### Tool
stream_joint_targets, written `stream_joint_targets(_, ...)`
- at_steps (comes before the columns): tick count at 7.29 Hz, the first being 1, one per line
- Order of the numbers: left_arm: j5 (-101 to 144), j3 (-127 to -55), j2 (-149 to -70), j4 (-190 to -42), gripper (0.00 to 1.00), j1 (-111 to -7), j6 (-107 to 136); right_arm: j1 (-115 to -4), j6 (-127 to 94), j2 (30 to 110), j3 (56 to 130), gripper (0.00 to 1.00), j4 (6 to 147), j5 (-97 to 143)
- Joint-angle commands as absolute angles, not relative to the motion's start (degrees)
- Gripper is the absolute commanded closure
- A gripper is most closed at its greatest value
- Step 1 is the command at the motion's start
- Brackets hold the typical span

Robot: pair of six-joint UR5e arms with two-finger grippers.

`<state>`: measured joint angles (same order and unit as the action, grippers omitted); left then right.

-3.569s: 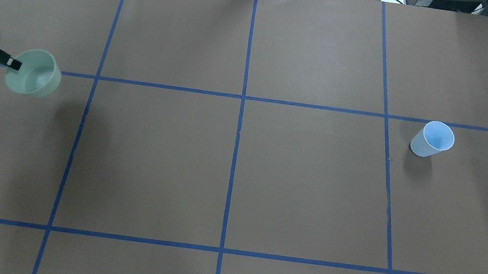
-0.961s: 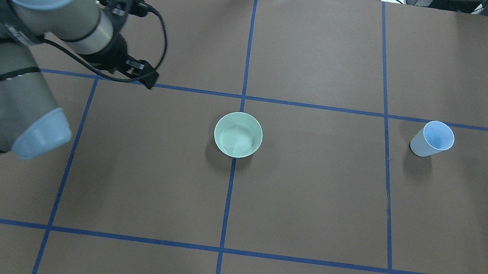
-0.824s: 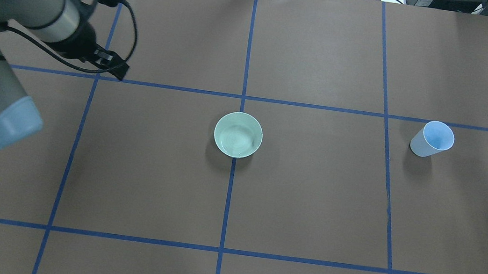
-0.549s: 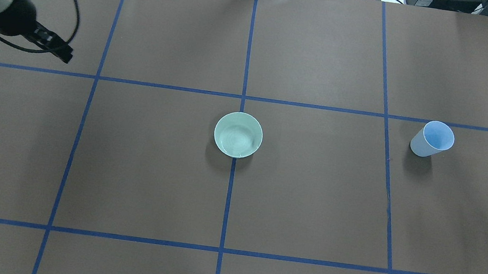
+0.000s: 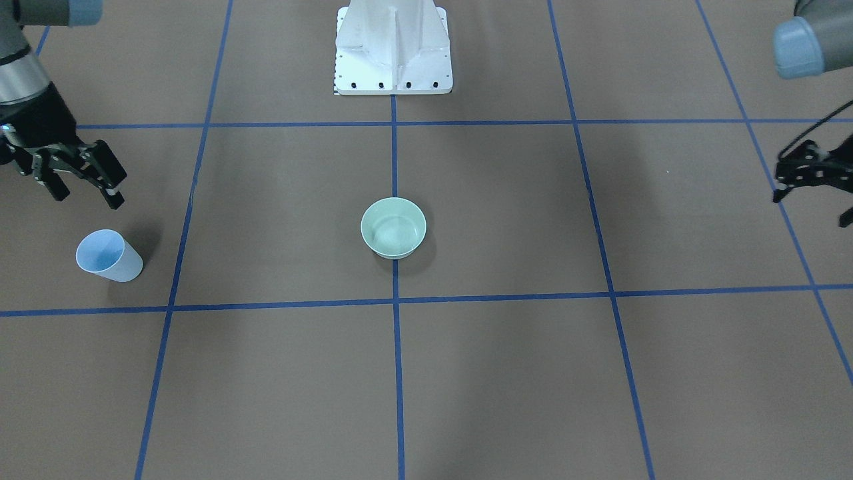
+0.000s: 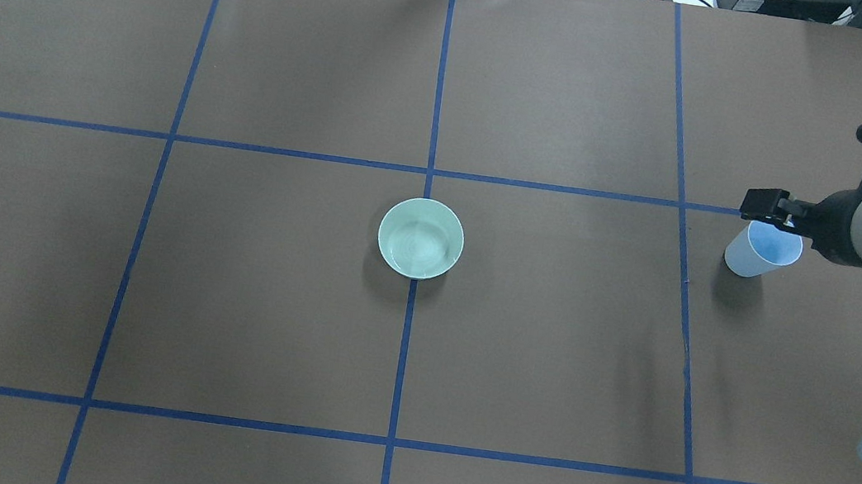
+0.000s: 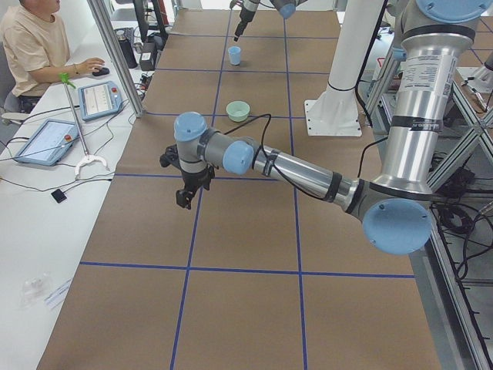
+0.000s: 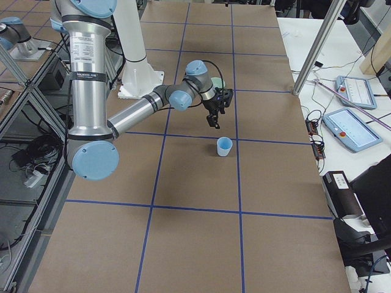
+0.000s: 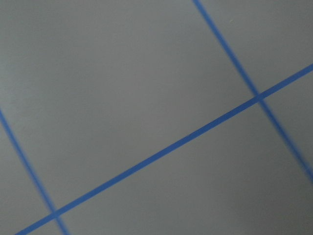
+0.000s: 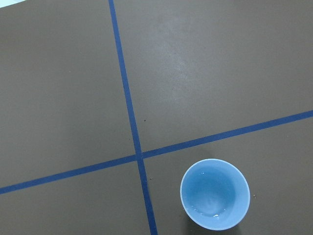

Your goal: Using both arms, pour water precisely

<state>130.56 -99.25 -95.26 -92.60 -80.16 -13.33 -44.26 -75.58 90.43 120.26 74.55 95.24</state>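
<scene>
A pale green bowl (image 5: 393, 228) stands alone at the table's middle (image 6: 421, 238). A light-blue cup (image 5: 108, 257) with a little water stands upright on the robot's right side (image 6: 757, 253) and shows from above in the right wrist view (image 10: 215, 200). My right gripper (image 5: 83, 192) is open and empty, raised just behind the cup on the robot's side; in the overhead view (image 6: 764, 207) it overlaps the cup's rim. My left gripper (image 5: 813, 205) is open and empty, far out on the left side, above bare table (image 7: 185, 199).
The white pedestal (image 5: 393, 47) stands at the robot-side edge in the middle. Blue tape lines (image 6: 406, 339) divide the brown table cover. An operator (image 7: 35, 46) sits at a side bench with tablets (image 7: 100, 99) beyond the table's far edge.
The bowl, held at the far left 3.6 s ago, now stands at the middle. The left arm has drawn back left out of the overhead view. The right arm has come in over the blue cup.
</scene>
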Motion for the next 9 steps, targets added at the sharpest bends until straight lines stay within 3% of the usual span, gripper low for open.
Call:
stream_joint_targets(1,130.51,-94.74,-90.11,-99.47,0.00,-85.69,-17.76,-35.18,-81.72,90.88,120.67,0.00,78.91,79.24)
stream_joint_targets(4,130.52,-95.01,-89.21,-99.49,0.00,-85.78,-17.14,-23.85,-97.42,90.97,118.40,0.00,86.29,58.94)
stream_joint_targets(9,130.61,-95.10,-89.21,-99.49,0.00,-85.69,-17.14,-22.32,-104.84,87.11,106.46,0.02,86.57,50.81)
